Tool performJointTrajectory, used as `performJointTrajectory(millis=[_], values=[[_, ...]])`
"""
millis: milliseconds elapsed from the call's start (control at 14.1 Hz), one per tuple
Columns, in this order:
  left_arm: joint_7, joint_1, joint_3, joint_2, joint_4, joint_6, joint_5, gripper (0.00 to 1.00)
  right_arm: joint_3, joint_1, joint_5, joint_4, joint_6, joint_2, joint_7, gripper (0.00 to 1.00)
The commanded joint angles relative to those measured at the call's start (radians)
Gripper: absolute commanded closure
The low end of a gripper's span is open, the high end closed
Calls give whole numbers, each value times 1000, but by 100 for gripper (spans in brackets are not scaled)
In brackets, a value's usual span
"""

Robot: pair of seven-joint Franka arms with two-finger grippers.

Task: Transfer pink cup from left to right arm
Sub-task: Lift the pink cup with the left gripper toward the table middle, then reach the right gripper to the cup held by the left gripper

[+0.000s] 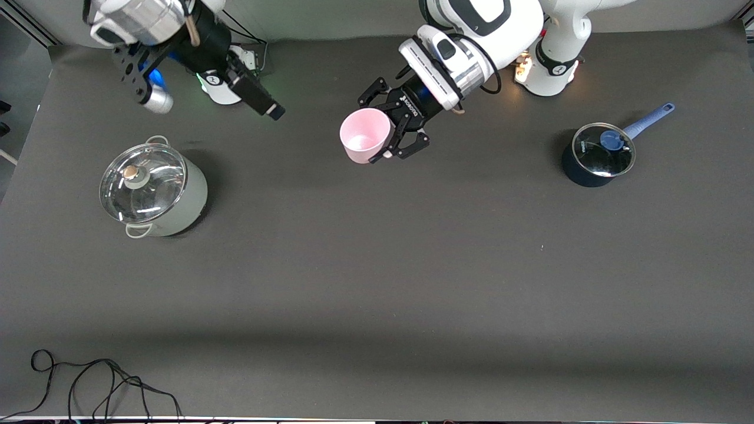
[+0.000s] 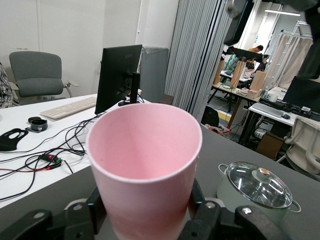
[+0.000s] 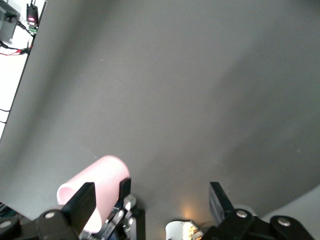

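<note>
Both grippers hang over bare dark surface (image 1: 377, 282): left gripper (image 1: 393, 136) clamped on the pink cup (image 1: 364, 135), right gripper (image 1: 272, 110) spread wide.

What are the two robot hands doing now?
Left gripper: shut on the pink cup, up off the table.
Right gripper: open, empty.

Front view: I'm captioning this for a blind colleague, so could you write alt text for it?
The left arm's black claw gripper is shut on a small pale-pink plastic cup, held tilted above the dark table. The right arm's slim black gripper waits open nearby. A pale-green lidded pot and a dark-blue lidded saucepan stand toward the table's two ends.
</note>
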Motion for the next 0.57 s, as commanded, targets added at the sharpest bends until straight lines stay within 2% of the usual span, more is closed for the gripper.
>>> performJointTrajectory(millis=[0,213,496], values=[[3,-8,4,7,21,15,-11,70,-3,46,18,124,-16,67,61,0],[3,-8,6,7,21,15,-11,70,-4,97,0,161,17,104,50,0],[5,-7,6,8,21,15,-11,70,-3,171,-74,164,77,151,45,0]])
